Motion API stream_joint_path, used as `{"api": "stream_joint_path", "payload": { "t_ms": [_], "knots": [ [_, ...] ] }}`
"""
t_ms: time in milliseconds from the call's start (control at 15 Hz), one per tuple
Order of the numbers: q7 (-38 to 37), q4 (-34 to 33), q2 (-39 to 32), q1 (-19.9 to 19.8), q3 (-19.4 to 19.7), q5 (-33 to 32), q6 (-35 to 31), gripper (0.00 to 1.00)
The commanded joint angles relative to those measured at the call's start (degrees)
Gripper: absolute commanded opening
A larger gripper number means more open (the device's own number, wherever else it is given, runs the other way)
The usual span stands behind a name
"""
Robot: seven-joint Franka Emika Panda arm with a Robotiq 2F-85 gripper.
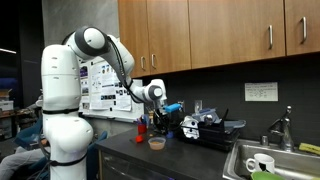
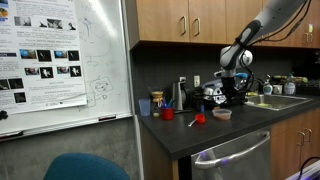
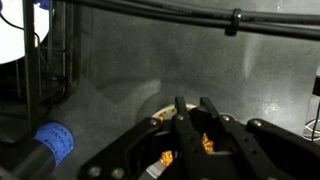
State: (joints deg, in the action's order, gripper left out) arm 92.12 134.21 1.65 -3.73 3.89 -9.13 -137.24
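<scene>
An office kitchenette: wooden cabinets (image 1: 200, 35) over a dark table (image 2: 240, 128), a sink (image 1: 292, 163), a dishwasher (image 2: 232, 160), and a poster-hung whiteboard (image 2: 95, 85).

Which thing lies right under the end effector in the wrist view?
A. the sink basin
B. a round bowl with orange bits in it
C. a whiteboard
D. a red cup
B: in the wrist view the shut end effector hangs over the pale rim of the bowl, and orange bits show beside its fingers.
</scene>
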Motion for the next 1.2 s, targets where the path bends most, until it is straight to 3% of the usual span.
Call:
{"api": "stream_joint_path", "payload": {
  "t_ms": [0, 1133],
  "knots": [
    [2.45, 0.41, 2.02, 0.78, -0.34, 2.38, 1.76, 0.05],
    [2.67, 0.31, 2.98, 4.76, -3.47, 6.42, 2.96, 0.05]
  ]
}}
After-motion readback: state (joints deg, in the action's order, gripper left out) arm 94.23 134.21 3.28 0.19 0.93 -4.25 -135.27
